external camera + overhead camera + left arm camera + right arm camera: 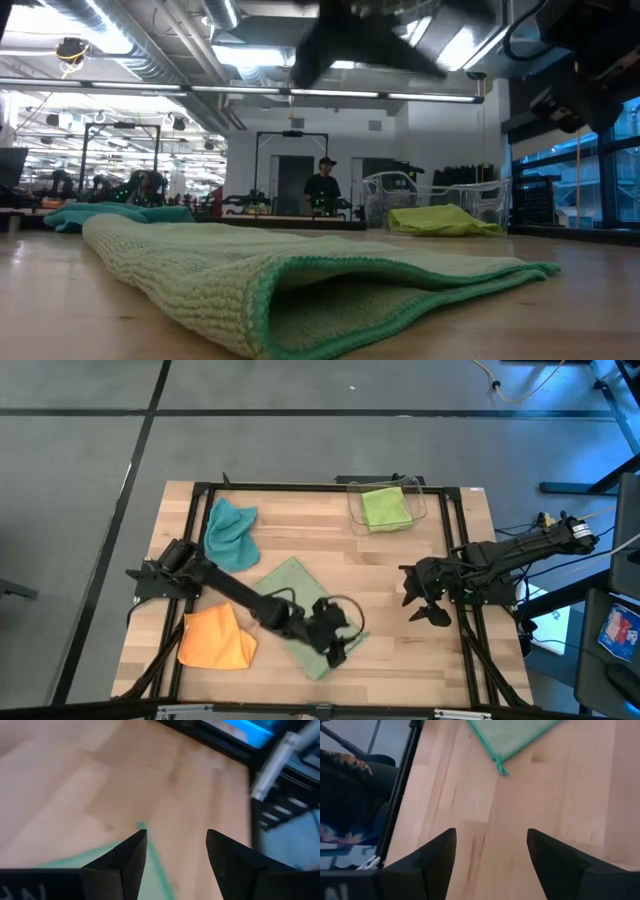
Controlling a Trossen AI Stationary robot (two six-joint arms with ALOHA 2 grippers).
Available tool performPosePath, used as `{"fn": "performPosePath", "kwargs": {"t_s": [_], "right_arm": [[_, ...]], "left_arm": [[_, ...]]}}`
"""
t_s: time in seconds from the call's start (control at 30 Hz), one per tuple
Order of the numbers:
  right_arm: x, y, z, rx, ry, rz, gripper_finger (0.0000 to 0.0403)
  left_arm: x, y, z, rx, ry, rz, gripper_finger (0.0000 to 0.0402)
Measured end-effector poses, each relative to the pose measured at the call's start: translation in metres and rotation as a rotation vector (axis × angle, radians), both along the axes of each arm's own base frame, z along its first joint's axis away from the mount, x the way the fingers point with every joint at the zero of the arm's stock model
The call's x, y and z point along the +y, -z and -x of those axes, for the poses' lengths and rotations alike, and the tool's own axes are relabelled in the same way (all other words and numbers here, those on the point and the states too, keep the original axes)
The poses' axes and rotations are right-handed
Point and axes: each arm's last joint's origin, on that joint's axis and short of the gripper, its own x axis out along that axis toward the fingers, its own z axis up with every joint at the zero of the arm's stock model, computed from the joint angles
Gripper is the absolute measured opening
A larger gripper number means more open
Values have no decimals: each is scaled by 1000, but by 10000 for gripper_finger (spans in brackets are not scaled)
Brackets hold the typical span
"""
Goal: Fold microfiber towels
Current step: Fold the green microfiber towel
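Sage towel (297, 613): folded, long axis diagonal | left gripper (335, 645): spread, empty, over its near corner | right gripper (425, 605): spread, empty, well apart | nearer: left

On the pale, wood-grained counter (400, 570), the large towel (298, 610) is pale sage green with a brighter teal-green edge. A teal towel (230, 532) lies at its eleven o'clock and an orange towel (215, 640) at eight o'clock. The lime green towel (385, 508) sits in a clear bin (352, 500). Both arms are black.
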Motion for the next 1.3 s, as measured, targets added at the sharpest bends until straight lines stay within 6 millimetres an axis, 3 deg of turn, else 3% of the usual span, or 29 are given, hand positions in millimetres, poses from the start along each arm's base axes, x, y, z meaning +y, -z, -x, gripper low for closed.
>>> {"fn": "performPosePath", "kwargs": {"t_s": [0.13, 0.23, 0.33, 0.47, 0.53, 0.7, 0.97, 1.2, 1.3], "right_arm": [[0, 0, 0, -17, -26, 16, 246], [0, -1, -2, -64, -60, 49, 246], [4, 0, -5, -122, -112, 127, 245], [17, 6, -10, -178, -222, 262, 245], [23, 11, -13, -183, -256, 339, 245], [35, 22, -20, -179, -249, 458, 245], [48, 40, -30, -153, -265, 555, 245], [65, 51, -43, -257, -345, 612, 245], [72, 59, -49, -281, -377, 619, 245]], "left_arm": [[-38, -21, 5, -52, 26, -45, 199], [-69, -24, 9, -34, 26, -144, 199], [-95, -14, 13, 21, 15, -235, 199], [-114, 18, 11, 118, 67, -296, 199], [-119, 29, 12, 151, 103, -316, 199], [-119, 34, 17, 218, 124, -316, 199], [-115, 39, 34, 481, 194, -113, 198], [-115, 40, 35, 510, 231, -116, 198], [-115, 50, 33, 537, 267, -142, 198]]}}
